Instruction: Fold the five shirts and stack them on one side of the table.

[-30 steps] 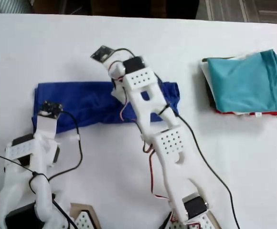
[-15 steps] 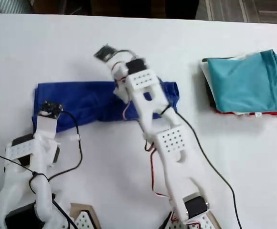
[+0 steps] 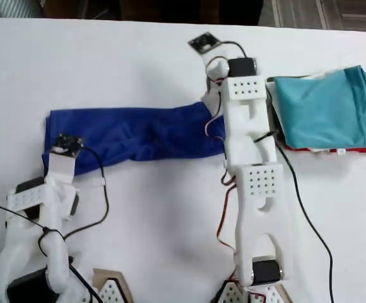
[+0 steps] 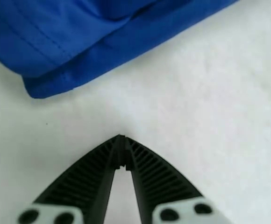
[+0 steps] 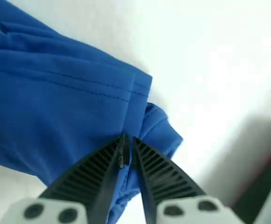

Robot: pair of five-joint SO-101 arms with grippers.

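A robotics test bench is suggested. A table [image 3: 76,63] draped in white is seen, with a left arm [image 3: 31,214] and right arm [image 3: 259,189] of white plastic and exposed wires [image 3: 105,189].

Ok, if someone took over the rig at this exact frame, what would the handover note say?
Grippers: the left gripper is shut and empty, over bare table beside the blue shirt's edge. The right gripper is nearly shut and empty, just above the blue shirt's end nearest the stack.
Things: the blue shirt lies stretched lengthwise across the middle, rumpled. The stack, teal on top, sits at the right side.
Done: the stack shows teal, white, red and dark layers, apparently four folded shirts.
Left: finish folding the blue shirt and add it to the stack.
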